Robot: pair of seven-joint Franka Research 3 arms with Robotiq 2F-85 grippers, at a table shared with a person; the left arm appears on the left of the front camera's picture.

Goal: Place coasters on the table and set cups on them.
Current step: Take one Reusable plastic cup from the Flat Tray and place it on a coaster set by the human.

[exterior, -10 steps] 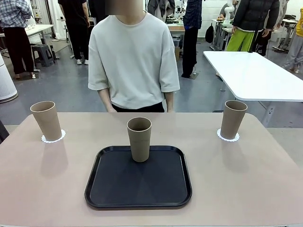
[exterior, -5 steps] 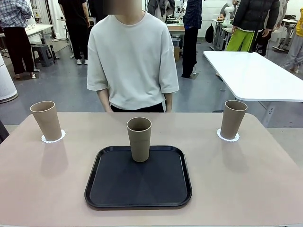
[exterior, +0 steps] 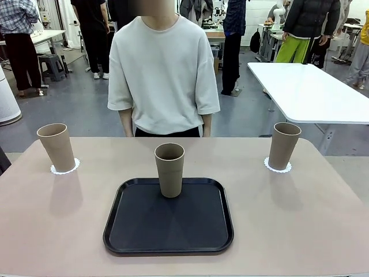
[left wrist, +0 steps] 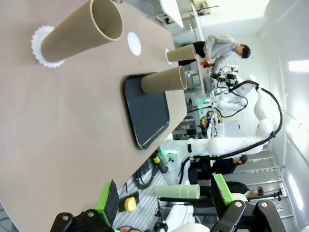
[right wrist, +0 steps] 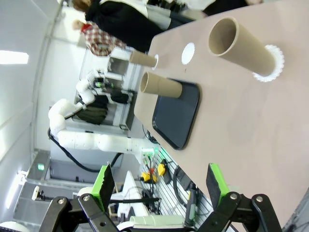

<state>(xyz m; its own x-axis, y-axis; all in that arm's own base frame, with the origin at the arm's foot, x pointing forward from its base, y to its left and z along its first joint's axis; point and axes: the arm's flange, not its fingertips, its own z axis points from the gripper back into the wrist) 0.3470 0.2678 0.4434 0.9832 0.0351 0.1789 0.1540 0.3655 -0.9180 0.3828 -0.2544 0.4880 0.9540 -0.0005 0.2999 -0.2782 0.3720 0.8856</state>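
two cups (exterior: 56, 147) on coasters (exterior: 54, 169), one on tray (exterior: 168, 228)

Front camera faces the person (exterior: 164, 75) across the table (exterior: 288, 219); wrist cameras (rolled sideways) share the tray (exterior: 167, 225).

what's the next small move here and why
Probably reach the right gripper, open and empty, toward the middle cup: it stands on the tray, while a bare coaster lies on the table past it. The left cup and right cup already sit on theirs.
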